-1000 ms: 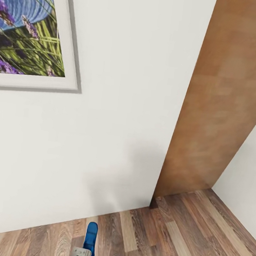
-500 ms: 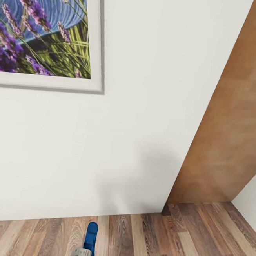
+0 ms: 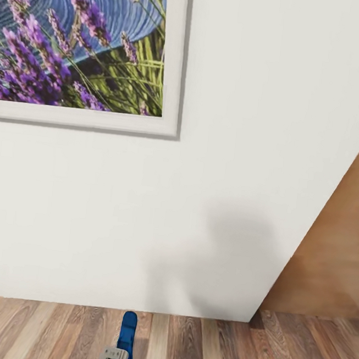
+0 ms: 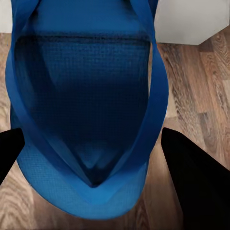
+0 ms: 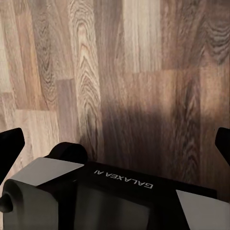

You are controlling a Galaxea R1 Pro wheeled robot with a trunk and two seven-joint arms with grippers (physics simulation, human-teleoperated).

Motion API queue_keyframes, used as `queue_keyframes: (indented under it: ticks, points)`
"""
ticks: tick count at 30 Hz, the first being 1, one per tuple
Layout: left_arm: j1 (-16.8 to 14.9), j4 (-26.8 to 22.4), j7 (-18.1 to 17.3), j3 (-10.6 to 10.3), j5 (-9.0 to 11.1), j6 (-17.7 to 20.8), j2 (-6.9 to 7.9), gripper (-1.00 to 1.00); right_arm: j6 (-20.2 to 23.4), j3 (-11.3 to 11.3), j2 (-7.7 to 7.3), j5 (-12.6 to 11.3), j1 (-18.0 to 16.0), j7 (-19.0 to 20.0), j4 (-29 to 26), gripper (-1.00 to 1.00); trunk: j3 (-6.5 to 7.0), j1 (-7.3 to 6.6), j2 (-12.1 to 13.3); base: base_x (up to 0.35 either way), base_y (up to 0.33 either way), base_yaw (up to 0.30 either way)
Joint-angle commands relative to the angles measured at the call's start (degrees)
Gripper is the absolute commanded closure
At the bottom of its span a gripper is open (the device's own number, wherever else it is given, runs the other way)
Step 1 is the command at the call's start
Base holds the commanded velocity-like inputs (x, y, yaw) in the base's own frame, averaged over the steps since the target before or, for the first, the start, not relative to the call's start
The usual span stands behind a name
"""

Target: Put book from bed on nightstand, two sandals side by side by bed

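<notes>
Camera: panned left since a second ago; you now face the white wall [image 3: 232, 152] squarely, door [image 3: 337, 257] sliding off right.
Wall: framed lavender picture [image 3: 83, 42] far left.
Floor [image 3: 228, 350]: wood planks, near edge.
Sandal [image 4: 86, 110]: blue, pinched between the left gripper [image 4: 91, 148] fingers, heel pointing at the wall.
Right gripper [image 5: 115, 143]: jaws spread, nothing in them, over floor.
Advice: keep turning till you see the bed, keep the pinch firm.

Only one legible marking: "GALAXEA AI" in white capitals, printed on the dark top face of the robot's base [image 5: 120, 194], seen upside down in the right wrist view, between two pale grey panels. No lettering readable on the framed lavender picture [image 3: 88, 48] or elsewhere.
</notes>
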Motion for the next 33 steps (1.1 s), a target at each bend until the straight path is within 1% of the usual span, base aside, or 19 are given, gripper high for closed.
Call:
queue_keyframes:
  ticks: [1,26,33]
  points:
    - [-0.1,0.1,-0.2,0.0,0.3,-0.1,-0.01,1.00,0.4,0.5,-0.04,-0.6,0.0,0.1,-0.1,-1.00,-0.05,0.02,0.0,0.180,0.000,0.289]
    - [0.0,0.1,-0.2,0.0,0.3,-0.1,-0.01,1.00,0.4,0.4,-0.07,-0.6,0.0,0.1,-0.1,-1.00,-0.05,0.02,0.0,0.016,0.000,0.289]
    - [-0.1,0.1,-0.2,0.0,0.3,-0.1,-0.01,1.00,0.4,0.5,-0.07,-0.6,0.0,0.1,-0.1,-1.00,-0.05,0.02,0.0,0.202,0.000,0.289]
